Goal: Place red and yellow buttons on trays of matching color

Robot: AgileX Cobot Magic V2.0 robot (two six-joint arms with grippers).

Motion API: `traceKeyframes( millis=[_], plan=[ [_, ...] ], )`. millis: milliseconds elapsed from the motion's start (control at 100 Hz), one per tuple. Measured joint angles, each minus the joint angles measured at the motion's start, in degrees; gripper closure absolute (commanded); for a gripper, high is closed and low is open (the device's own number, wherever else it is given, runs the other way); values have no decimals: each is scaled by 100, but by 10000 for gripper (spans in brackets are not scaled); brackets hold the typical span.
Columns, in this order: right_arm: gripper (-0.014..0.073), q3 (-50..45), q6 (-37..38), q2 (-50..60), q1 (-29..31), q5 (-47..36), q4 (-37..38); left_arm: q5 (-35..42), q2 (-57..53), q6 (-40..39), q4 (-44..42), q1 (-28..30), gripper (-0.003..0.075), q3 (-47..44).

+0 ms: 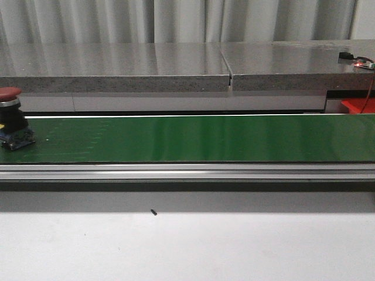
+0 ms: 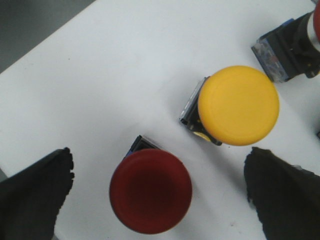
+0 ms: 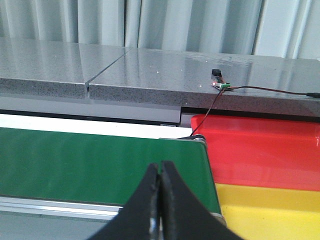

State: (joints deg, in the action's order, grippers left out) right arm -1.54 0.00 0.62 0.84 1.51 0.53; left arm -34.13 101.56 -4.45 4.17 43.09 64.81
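In the left wrist view my left gripper (image 2: 157, 192) is open above a white surface, its black fingers (image 2: 35, 192) wide apart on either side of a red button (image 2: 150, 191). A yellow button (image 2: 238, 105) lies beside it, and part of a further button (image 2: 295, 42) shows at the frame corner. In the front view another red button (image 1: 12, 117) stands on the green conveyor belt (image 1: 193, 138) at its far left end. My right gripper (image 3: 160, 170) is shut and empty, pointing towards the belt's end beside the red tray (image 3: 260, 150) and the yellow tray (image 3: 272, 212).
A grey stone ledge (image 1: 176, 64) runs behind the belt, with a small circuit board and wire (image 3: 222, 86) on it near the trays. A corner of the red tray (image 1: 358, 105) shows at the front view's right edge. A small dark speck (image 1: 153, 212) lies on the white table.
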Motion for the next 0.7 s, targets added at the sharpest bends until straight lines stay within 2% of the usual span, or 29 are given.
traceKeyframes(
  millis=[700],
  plan=[
    [662,0,0,0,0,0,0,-123,0,0,-26,0,49,0]
  ],
)
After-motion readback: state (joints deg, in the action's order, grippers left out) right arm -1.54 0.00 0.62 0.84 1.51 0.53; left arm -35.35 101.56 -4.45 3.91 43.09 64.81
